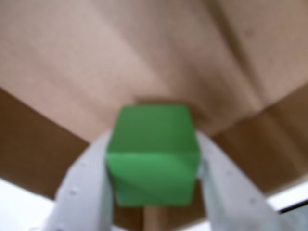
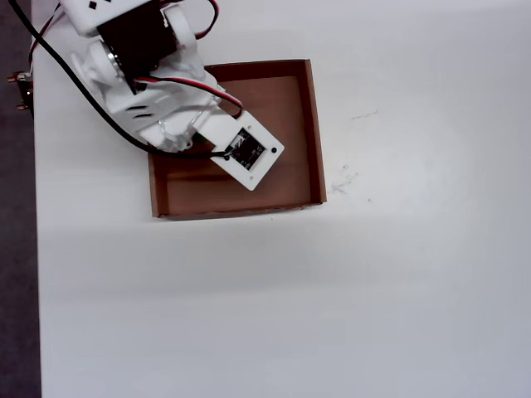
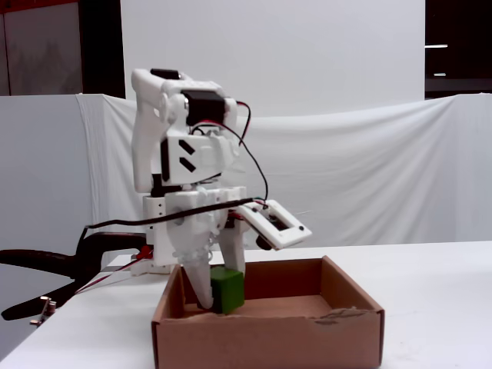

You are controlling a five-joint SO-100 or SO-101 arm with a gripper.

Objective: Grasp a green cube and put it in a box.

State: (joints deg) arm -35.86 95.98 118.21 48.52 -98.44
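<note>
The end effector (image 1: 153, 192) reached in from the bottom edge, its two white fingers (image 1: 84, 192) pressed against opposite sides of the green cube (image 1: 153, 154), which sat between them. Beyond and beneath the cube lay the blurred brown floor of the box (image 1: 144, 57), with darker walls flanking each finger. Slivers of white counter (image 1: 19, 197) showed at both lower corners.
</note>
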